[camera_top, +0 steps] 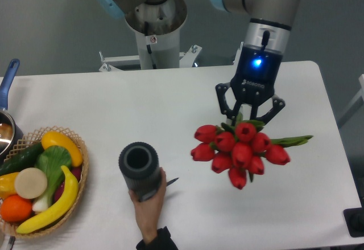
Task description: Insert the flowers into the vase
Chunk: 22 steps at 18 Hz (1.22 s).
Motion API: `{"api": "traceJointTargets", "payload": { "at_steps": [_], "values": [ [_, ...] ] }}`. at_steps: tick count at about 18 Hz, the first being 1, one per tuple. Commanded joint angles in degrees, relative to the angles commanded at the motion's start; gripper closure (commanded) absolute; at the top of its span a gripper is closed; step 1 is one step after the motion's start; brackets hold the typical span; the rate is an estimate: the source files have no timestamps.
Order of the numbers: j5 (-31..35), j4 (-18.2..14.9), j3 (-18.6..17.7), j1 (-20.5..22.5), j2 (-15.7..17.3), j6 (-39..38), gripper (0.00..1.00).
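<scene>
The flowers (240,151) are a bunch of red tulip buds with green stems and leaves, at the right of the white table. My gripper (250,119) is directly above the bunch's upper side, its dark fingers closed around the green stems; the contact itself is partly hidden by buds. One leaf sticks out to the right (293,142). The vase (139,169) is a dark grey ribbed cylinder with a thick round rim, upright at the front middle, well left of the flowers. A person's hand (149,204) holds the vase from below.
A woven wicker basket (74,216) with toy produce, including a banana and an orange, stands at the front left. A pot with a blue handle (8,79) sits at the far left edge. The robot's base column (156,39) rises behind the table.
</scene>
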Motion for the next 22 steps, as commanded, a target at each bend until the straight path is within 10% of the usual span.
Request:
{"api": "traceJointTargets", "payload": {
  "at_steps": [15, 22],
  "values": [
    [-30.9, 2.4, -0.9, -4.4, -4.6, 10.9, 0.66],
    [-34.3, 2.4, -1.0, -6.9, -6.0, 13.4, 0.66]
  ]
}}
